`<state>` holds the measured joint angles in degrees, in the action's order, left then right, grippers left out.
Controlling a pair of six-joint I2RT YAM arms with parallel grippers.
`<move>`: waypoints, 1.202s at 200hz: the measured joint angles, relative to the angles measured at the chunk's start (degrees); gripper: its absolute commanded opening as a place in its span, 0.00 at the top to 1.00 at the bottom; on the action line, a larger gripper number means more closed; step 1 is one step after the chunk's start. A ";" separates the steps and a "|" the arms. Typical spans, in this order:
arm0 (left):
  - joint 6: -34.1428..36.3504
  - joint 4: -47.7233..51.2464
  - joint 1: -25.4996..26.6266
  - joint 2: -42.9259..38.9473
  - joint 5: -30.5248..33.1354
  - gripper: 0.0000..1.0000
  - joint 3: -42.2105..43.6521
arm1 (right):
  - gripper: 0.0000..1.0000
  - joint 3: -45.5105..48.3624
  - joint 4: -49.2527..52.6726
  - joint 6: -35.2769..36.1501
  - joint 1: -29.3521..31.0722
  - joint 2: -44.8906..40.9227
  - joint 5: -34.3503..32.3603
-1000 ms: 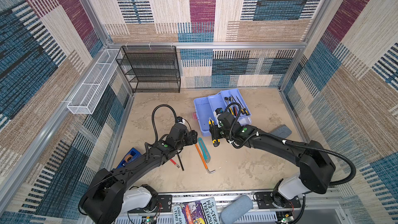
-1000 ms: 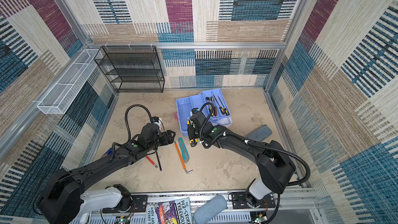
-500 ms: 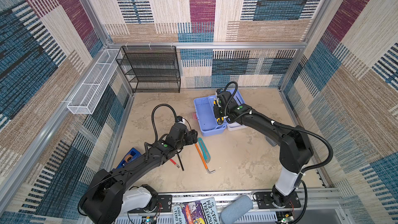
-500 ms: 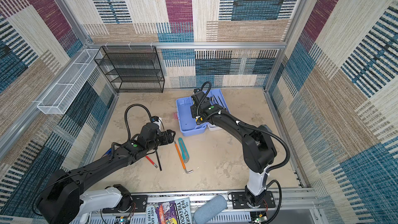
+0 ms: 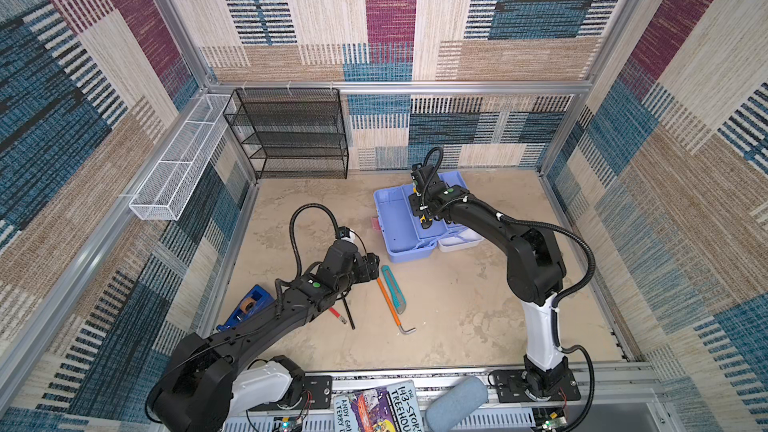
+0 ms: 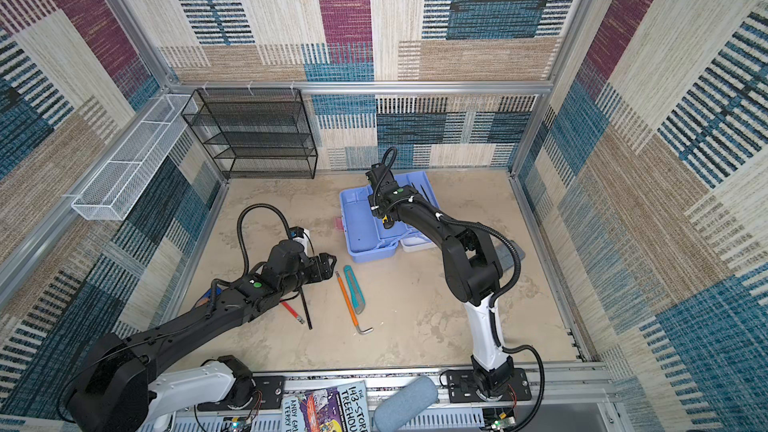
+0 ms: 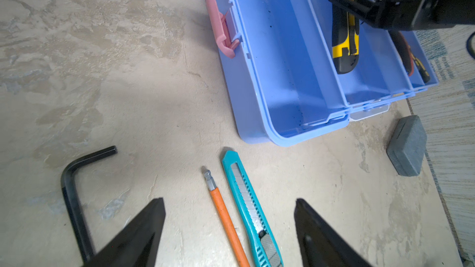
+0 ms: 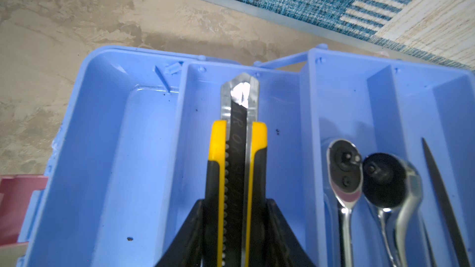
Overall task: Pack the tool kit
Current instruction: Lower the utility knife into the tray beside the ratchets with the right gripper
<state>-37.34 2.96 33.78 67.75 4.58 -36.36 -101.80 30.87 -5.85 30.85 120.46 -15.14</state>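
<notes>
While left pincer [image 7: 228, 199] gapes near teal cutter [image 7: 246, 196], right pincer [image 8: 235, 201] grips yellow knife [image 8: 237, 150] over tool kit tray [image 8: 282, 104].

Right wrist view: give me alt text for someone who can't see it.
The right gripper grips a yellow-and-black utility knife lengthwise over the middle tray of an open lavender-blue tool box. Two ratchet wrenches lie in the neighbouring tray.

The mottled beige table [image 5: 457, 326] carries an open blue tool box [image 5: 409, 254] toward the back and a black wire rack [image 5: 291, 135] against the rear wall. Nearer the front, a teal box cutter [image 5: 393, 288] and an orange-handled hex key [image 5: 390, 305] lie side by side, with a black hex key [image 5: 348, 314] and a red tool [image 5: 337, 315] to their left. A dark blue tape dispenser [image 5: 245, 309] sits at the left edge and a grey pouch [image 7: 407, 146] at the right.
</notes>
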 measured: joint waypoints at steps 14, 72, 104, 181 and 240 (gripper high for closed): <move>0.00 0.07 0.00 0.00 0.00 0.18 0.00 | 0.69 -0.59 0.70 0.15 -0.13 1.01 0.13; -0.02 0.07 0.00 0.39 0.00 0.18 0.00 | 0.46 -1.75 2.16 0.50 -0.02 1.99 1.20; -0.11 0.15 0.00 0.39 0.00 0.18 0.00 | 0.43 -2.16 2.43 0.48 -0.13 1.51 1.22; -0.20 0.48 0.00 1.03 -0.02 0.18 0.00 | 0.75 0.85 1.57 -2.45 -0.13 -1.70 6.80; -0.20 0.76 0.00 0.66 0.00 0.18 0.09 | 0.83 0.50 1.46 -4.63 -0.13 -0.52 11.76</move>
<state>-37.54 3.73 33.78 68.40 4.58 -36.27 -101.30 32.34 -10.48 30.72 119.94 -3.38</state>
